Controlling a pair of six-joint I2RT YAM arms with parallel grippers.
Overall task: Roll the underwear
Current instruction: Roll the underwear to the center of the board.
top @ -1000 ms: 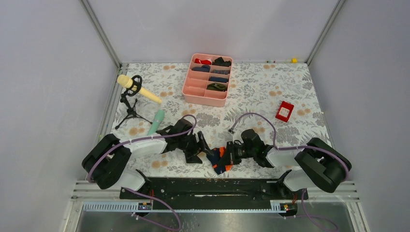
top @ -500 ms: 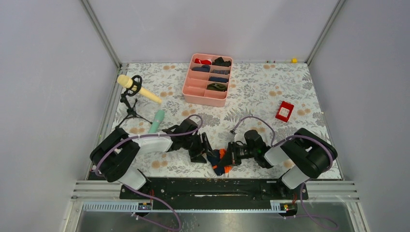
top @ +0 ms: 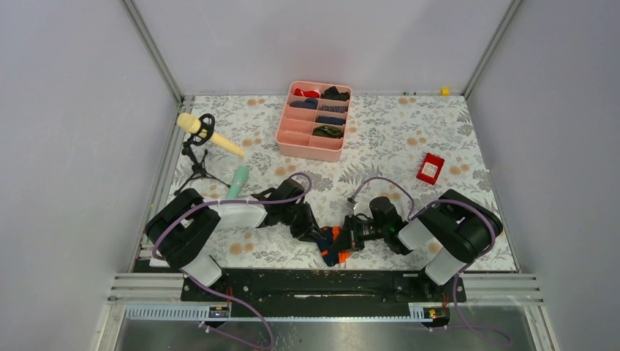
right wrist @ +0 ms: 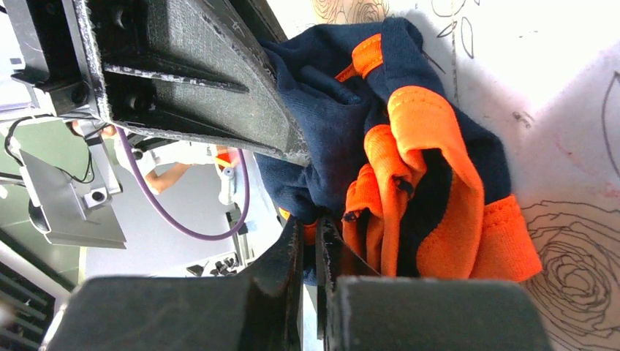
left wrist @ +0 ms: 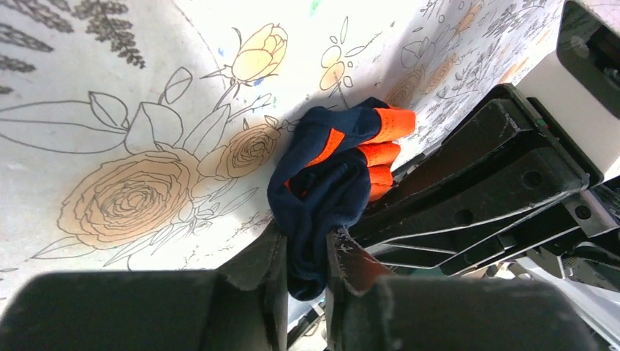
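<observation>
From above, just a small navy-and-orange lump: underwear [top: 330,252] bunched on the tabletop [top: 409,131] close to its near edge, squeezed between left pincer [top: 317,235] and right pincer [top: 343,238]. Too small in that view to judge either grip. Shown there alone, well behind: pink tray [top: 307,151] with rolled garments in its compartments, red box [top: 430,168] off to the right, microphone [top: 208,135] on a stand at the left, teal tube [top: 237,183] just beside the stand.

Closer, through the left wrist camera: left pincer pinching a dark navy fold, fingers [left wrist: 259,270] pressed against the cloth from both sides. Past the grip, crumpled navy cloth lying on the floral print, with orange waistband folds turned toward the right pincer's black body and touching it.

Through the right wrist camera: right pincer nearly pressed together, pinching a thin layer of cloth in the narrow slit. Beyond, thick orange band doubled over navy, with a black finger of the left pincer bearing on the navy side from the upper left.

Pose, from above: both arms folded low, forearms lying almost flat over the tabletop, wrists aimed inward at each other, tips meeting at the garment, elbows swung out toward the side walls.
</observation>
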